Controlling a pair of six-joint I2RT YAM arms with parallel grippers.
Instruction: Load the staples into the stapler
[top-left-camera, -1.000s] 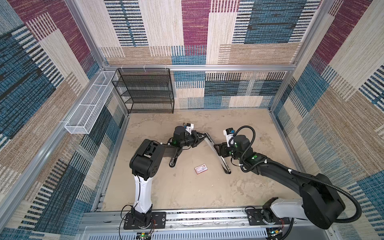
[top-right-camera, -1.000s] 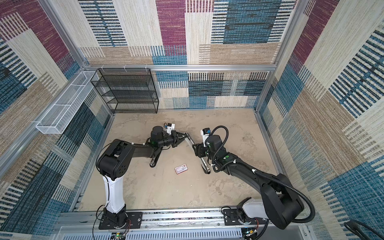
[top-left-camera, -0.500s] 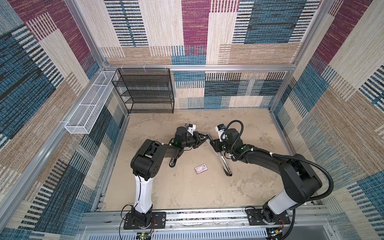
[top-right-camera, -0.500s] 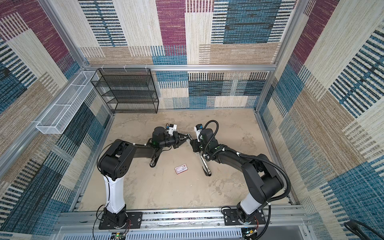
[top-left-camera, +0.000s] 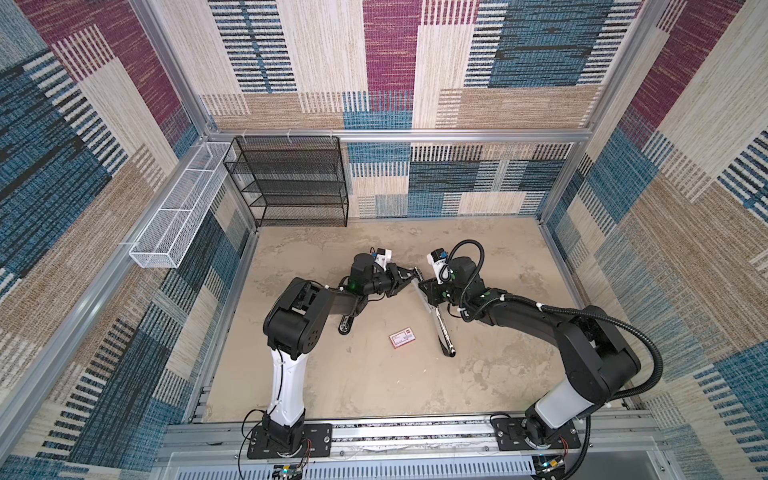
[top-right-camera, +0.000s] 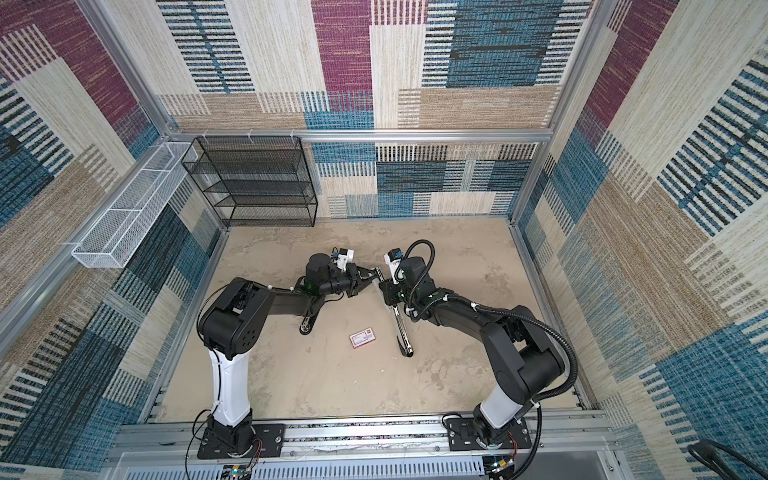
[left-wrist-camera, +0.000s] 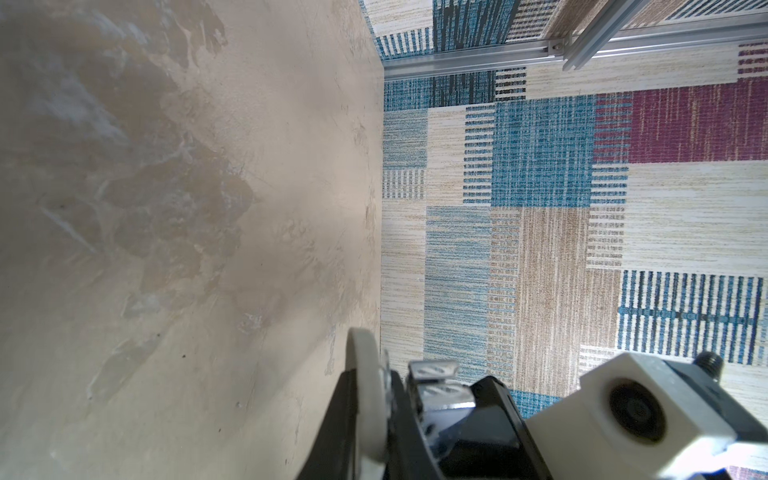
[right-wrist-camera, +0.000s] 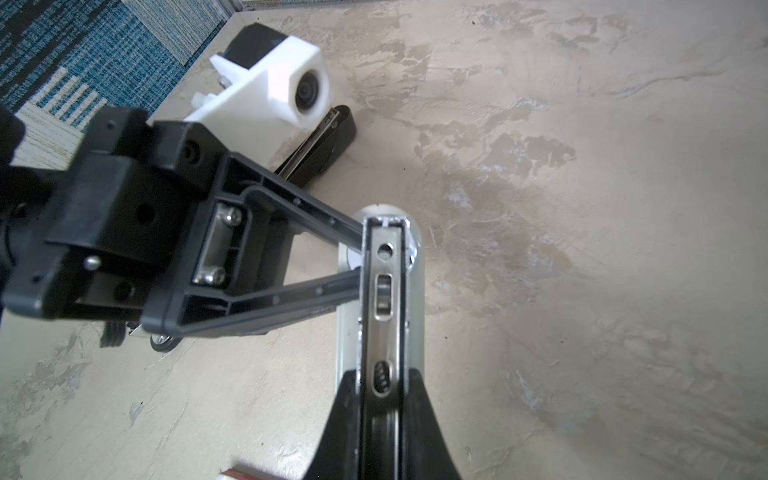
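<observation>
Worktop (top-left-camera: 365, 386): beige, mottled with darker stains in both top views. Lying on it is a small red-and-white staple box (top-left-camera: 402, 339), flat, near the middle, left of the opened stapler (top-left-camera: 442, 332) and not touching it. A separate black object is left of the box and the silvery stapler right of it, with the hinge end too hidden to tell whether it rests on the surface. Black mesh rack (top-left-camera: 291, 183) stands at the back left corner, against the wall.
</observation>
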